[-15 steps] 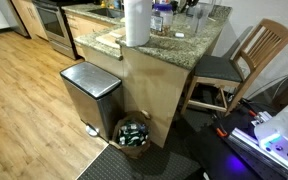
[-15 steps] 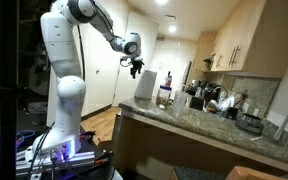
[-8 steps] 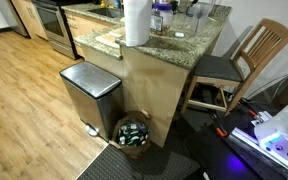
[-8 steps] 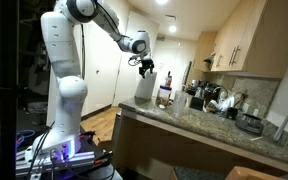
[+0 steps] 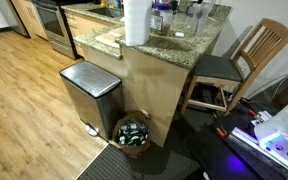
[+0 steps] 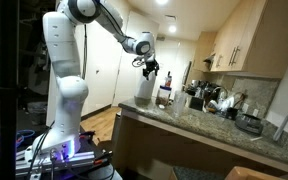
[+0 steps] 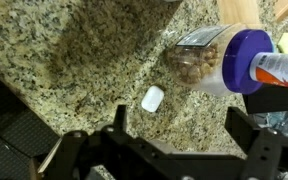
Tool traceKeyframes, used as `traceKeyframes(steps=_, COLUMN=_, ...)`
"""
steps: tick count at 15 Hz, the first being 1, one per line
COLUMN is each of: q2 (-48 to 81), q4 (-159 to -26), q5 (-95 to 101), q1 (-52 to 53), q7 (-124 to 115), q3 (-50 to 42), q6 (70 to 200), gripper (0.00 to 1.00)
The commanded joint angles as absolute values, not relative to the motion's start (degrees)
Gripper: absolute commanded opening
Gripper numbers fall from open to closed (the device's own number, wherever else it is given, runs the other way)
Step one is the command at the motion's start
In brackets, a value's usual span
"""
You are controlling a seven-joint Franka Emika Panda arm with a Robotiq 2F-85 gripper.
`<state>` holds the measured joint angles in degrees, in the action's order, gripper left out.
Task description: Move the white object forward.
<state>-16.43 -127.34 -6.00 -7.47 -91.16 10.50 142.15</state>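
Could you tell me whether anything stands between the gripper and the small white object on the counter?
Nothing visible does: in the wrist view only bare granite separates the open gripper from the white object; the purple-lidded jar stands aside.

A tall white paper towel roll [image 5: 136, 22] stands at 12 o'clock on the speckled granite countertop [image 5: 184, 42]; a brushed steel pedal bin [image 5: 90, 95] sits at 9 o'clock, a slatted wooden chair [image 5: 246, 55] at 2 o'clock
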Motion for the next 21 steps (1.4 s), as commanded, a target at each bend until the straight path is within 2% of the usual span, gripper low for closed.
traceKeyframes(steps=1, q2=-13.4, q4=-124.6, q5=-1.6, q1=-8.2, q7=-98.2, q3=9.2, q6=136.7, gripper=1.00)
traceKeyframes(steps=10, q2=2.8, q4=-112.5, q5=-7.5, q1=-6.1, q7=-114.5, q3=0.9, q6=136.2, gripper=1.00)
traceKeyframes(steps=11, q2=-1.1, q4=-116.6, q5=-6.5, q1=-5.8, q7=-111.4, q3=0.4, q6=138.3, gripper=1.00)
traceKeyframes(steps=15, q2=0.1, q4=-115.7, q5=-6.5, q1=-5.1, q7=-111.9, q3=-0.2, q6=138.5, gripper=1.00)
traceKeyframes(steps=21, q2=7.4, q4=-113.7, q5=-14.3, q1=-5.4, q7=-107.3, q3=-1.6, q6=142.4, gripper=1.00)
